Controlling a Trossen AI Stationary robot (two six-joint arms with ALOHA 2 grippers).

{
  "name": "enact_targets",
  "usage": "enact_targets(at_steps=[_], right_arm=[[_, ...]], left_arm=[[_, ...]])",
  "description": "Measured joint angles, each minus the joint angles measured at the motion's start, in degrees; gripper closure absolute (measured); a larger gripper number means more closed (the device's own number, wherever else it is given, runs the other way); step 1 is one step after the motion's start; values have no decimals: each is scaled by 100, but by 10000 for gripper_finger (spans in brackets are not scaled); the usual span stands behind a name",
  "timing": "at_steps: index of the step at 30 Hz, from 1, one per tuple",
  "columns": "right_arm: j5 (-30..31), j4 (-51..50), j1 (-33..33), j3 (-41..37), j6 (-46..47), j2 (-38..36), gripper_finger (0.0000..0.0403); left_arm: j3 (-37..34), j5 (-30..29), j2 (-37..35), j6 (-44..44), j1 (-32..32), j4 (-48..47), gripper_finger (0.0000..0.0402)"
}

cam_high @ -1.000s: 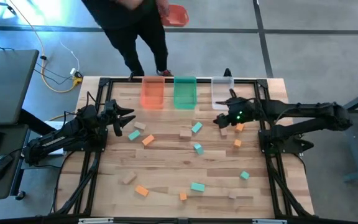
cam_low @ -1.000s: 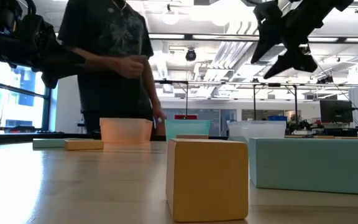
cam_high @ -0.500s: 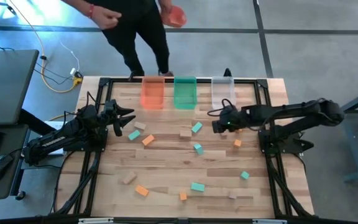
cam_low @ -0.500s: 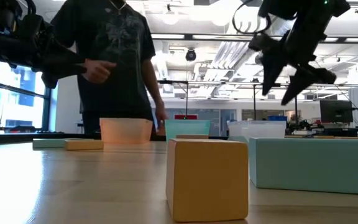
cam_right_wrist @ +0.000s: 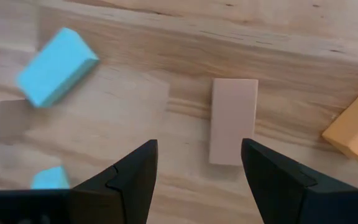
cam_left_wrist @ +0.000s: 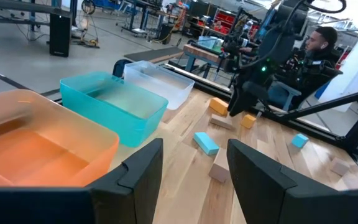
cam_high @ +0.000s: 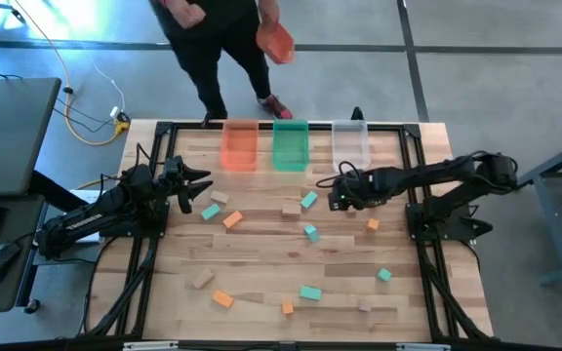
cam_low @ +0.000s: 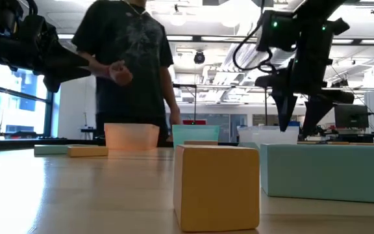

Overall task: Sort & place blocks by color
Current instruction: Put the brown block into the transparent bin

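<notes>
Small teal, orange and tan blocks lie flat and scattered on the wooden table [cam_high: 261, 255]. My right gripper [cam_high: 338, 197] hangs open, pointing down, just above a tan block [cam_right_wrist: 234, 121] right of the table's middle. That block lies beyond the fingertips, nearer one finger [cam_right_wrist: 272, 180], untouched. A teal block [cam_right_wrist: 56, 67] and an orange block [cam_right_wrist: 356, 127] lie to either side. My left gripper [cam_high: 199, 189] waits open and level near the left edge, above a teal block [cam_high: 209, 211].
An orange tray [cam_high: 240, 146], a green tray [cam_high: 290, 146] and a clear tray [cam_high: 350, 144] stand in a row at the far edge. Behind them a person [cam_high: 224, 39] holds an orange container. A big orange block [cam_low: 217, 187] stands close to the low camera.
My right gripper has come down toward the table and a little toward its left, tipping from a slant to point nearly straight down over the tan block. Its fingers have stayed open. The person behind the table has shifted about.
</notes>
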Motion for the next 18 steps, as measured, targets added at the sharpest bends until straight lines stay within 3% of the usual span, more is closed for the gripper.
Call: enact_targets(at_steps=[18], right_arm=[[-112,-39,0,-2,300,1048,182]], left_arm=[[-1,1,1,-2,1,0,234]])
